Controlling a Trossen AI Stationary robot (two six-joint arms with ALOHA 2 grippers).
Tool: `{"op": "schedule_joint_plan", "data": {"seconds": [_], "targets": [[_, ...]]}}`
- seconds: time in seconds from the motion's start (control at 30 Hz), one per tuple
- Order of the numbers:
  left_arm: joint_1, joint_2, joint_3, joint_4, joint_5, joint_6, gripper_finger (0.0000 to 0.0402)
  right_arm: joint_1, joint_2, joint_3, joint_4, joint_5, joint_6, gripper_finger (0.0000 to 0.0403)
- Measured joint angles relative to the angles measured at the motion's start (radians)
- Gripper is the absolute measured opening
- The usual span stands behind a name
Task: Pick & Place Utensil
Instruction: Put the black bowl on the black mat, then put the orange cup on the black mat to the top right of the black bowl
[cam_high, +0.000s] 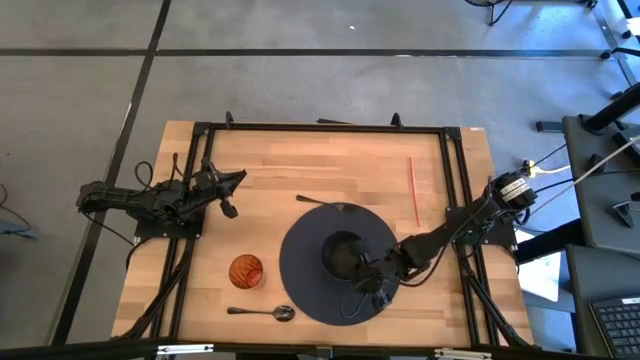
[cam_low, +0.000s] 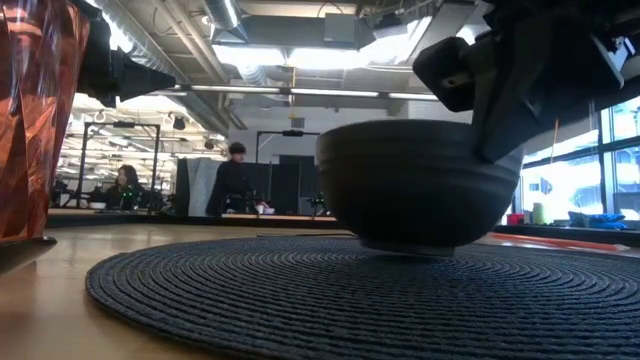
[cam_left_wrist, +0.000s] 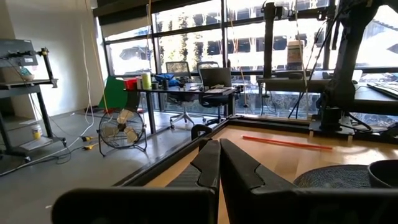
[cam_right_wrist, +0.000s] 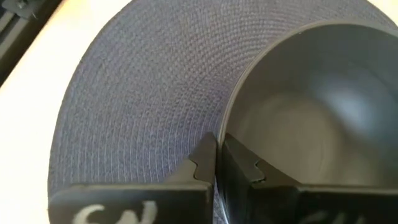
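A dark bowl (cam_high: 343, 252) is held slightly tilted over a round dark woven placemat (cam_high: 300, 285) at the table's middle near side. My right gripper (cam_high: 366, 270) is shut on the bowl at its right near side, slanting down. A metal spoon (cam_high: 266, 313) lies on the wood near the front edge, left of the mat. A dark utensil (cam_high: 322, 201) lies just beyond the mat's far rim. My left gripper (cam_high: 238, 179) is shut on nothing above the table's left part. My right gripper holds the bowl's rim (cam_right_wrist: 227, 127), one finger inside the bowl and one outside, the thin wall running in between them. The fingers come slanting down from the table's right near side. The bowl's foot (cam_low: 412, 245) is not flat on the placemat, and the bowl is slightly tilted.
An orange patterned cup (cam_high: 246, 270) stands left of the mat, and it fills the low view's left edge. A red straw (cam_high: 413, 191) lies on the wood at the far right. A black frame runs along the table's edges. People sit in the room beyond.
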Motion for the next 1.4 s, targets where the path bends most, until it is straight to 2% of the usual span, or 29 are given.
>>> {"op": "schedule_joint_plan", "data": {"seconds": [0.5,0.93,1.03,1.4], "targets": [[0.0,0.0,0.0,0.0,0.0,-0.021,0.0004,0.0,0.0,0.0,-0.008,-0.017,0.013,0.0014],[0.0,0.0,0.0,0.0,0.0,-0.03,0.0004,0.0,0.0,0.0,-0.007,-0.019,-0.021,0.0072],[0.0,0.0,0.0,0.0,0.0,-0.043,0.0004,0.0,-0.006,0.002,-0.009,-0.061,-0.051,0.0085],[0.0,0.0,0.0,-0.006,0.0,-0.046,0.0004,0.0,-0.023,0.19,-0.163,-0.134,-0.183,0.0098]]}}
